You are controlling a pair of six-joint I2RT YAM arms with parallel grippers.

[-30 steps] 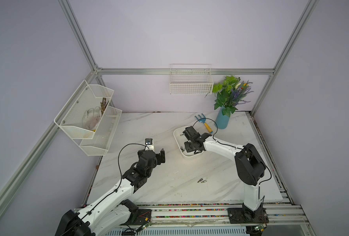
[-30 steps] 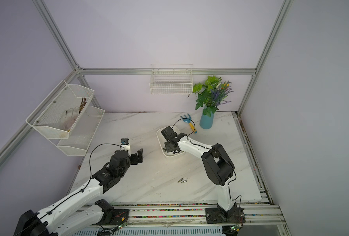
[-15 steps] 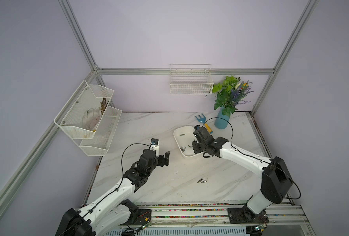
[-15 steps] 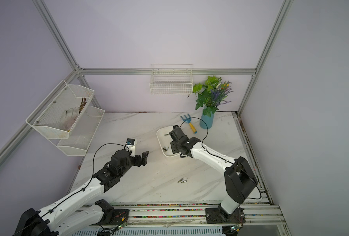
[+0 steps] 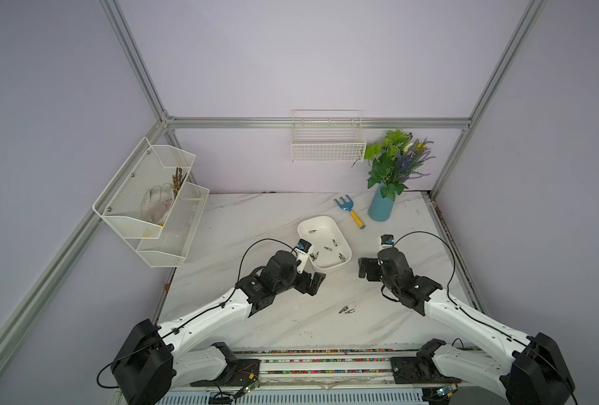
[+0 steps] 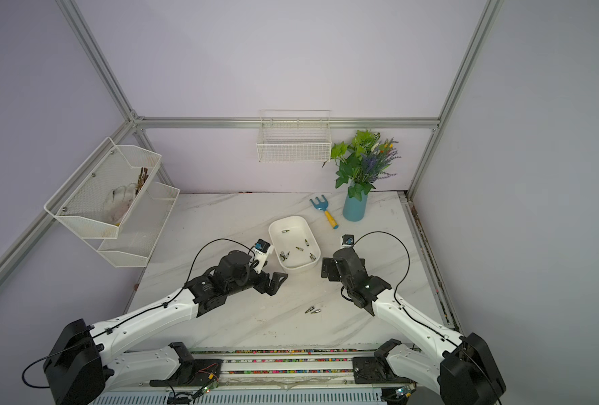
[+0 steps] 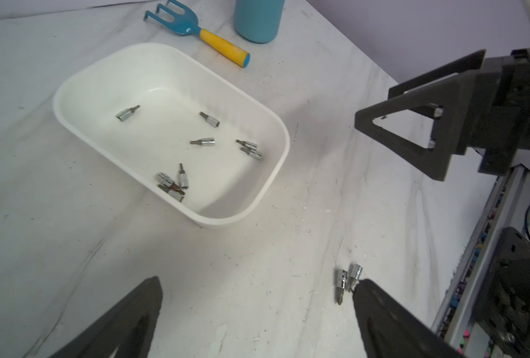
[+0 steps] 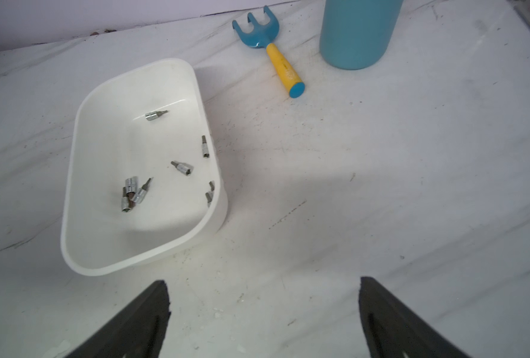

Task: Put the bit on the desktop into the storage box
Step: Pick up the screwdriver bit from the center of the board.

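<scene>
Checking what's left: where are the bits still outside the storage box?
In both top views, two loose bits lie together on the table, robot-side of the storage box, between the left arm and right arm.

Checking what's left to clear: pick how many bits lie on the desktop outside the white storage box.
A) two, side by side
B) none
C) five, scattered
A: two bits lie side by side on the desktop, apart from the storage box.
</scene>
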